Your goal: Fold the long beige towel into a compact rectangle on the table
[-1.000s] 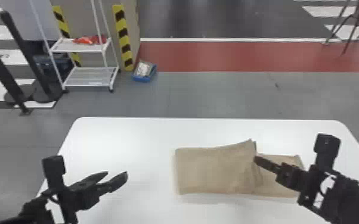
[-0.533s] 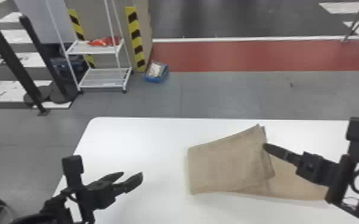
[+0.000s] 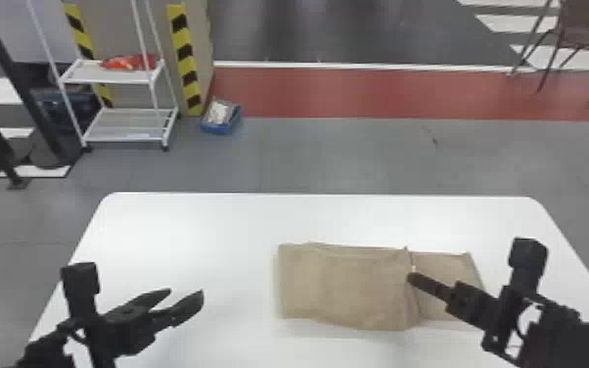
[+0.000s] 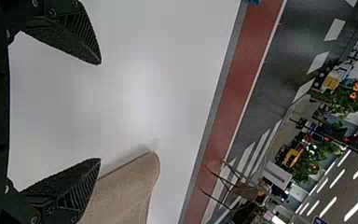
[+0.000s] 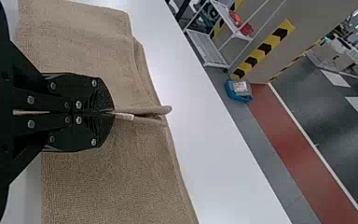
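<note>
Long beige towel (image 3: 347, 288) lies on the white table (image 3: 176, 230), right of centre in head view; broad upper layer toward the robot's left, a further section extending right from beneath the ridge. Number of layers beneath: cannot be read. Right arm covers part of that right-hand section, and its near edge is partly lost behind the arm. Right gripper (image 3: 412, 278) at the ridge, clenched, grasping towel cloth; in head view its fingers merge into one dark bar, so the grasp is read from right wrist view, where the right gripper (image 5: 109, 112) has its fingers pressed together and a pinched lip of cloth protrudes past the tips. Small pale tag (image 5: 123, 115) emerges beside the lip; marking not legible, inner end hidden by the fingers. Towel runs out past that view's border. Left gripper (image 3: 186, 291) above the table's left part, released, fingers spread, nothing between them, apart from the towel in head view. In left wrist view one finger masks part of the towel, and the border cuts off more of it. Table's near edge out of frame in head view. Background: white rack (image 3: 127, 78), uprights cropped; blue bin (image 3: 220, 128), contents indistinct; chair (image 3: 577, 29), back cropped.
</note>
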Available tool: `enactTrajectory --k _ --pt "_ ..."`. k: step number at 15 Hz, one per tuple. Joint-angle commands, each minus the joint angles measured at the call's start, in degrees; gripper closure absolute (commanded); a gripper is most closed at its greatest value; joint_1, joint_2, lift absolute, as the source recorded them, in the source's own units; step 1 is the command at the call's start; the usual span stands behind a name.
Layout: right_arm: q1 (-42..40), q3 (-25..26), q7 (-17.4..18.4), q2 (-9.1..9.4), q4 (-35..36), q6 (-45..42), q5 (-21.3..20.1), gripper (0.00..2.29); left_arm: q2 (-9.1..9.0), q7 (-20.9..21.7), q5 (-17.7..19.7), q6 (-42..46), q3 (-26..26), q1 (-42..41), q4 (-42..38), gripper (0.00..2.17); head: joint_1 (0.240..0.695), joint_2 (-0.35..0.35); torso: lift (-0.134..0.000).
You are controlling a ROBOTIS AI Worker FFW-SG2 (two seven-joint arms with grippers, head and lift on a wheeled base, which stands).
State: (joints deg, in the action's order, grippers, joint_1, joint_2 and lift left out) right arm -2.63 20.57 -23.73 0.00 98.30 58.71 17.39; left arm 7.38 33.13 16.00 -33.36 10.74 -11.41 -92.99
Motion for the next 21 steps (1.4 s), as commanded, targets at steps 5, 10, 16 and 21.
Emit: enactTrajectory --k 5,10,16,21 --pt "-3.3 5.8 0.0 0.05 16.1 11.0 8.7 1.24 0.0 0.0 -0.1 0.4 0.2 -0.2 0.0 0.16 0.695 -0.003 0.0" --pt "-1.6 9.4 0.0 -0.62 2.0 4.2 4.6 1.24 0.0 -0.1 -0.2 1.2 -1.2 -0.3 0.5 0.16 0.695 -0.071 0.0" --pt "0.8 6.5 -0.8 -0.97 0.0 4.2 2.6 1.24 0.0 -0.3 -0.5 1.2 -1.1 -0.6 0.5 0.16 0.695 -0.106 0.0" --pt "-0.3 17.4 -0.9 -4.13 11.1 15.4 10.6 1.24 0.0 -0.2 -0.6 1.2 -0.9 -0.7 0.5 0.16 0.695 -0.096 0.0"
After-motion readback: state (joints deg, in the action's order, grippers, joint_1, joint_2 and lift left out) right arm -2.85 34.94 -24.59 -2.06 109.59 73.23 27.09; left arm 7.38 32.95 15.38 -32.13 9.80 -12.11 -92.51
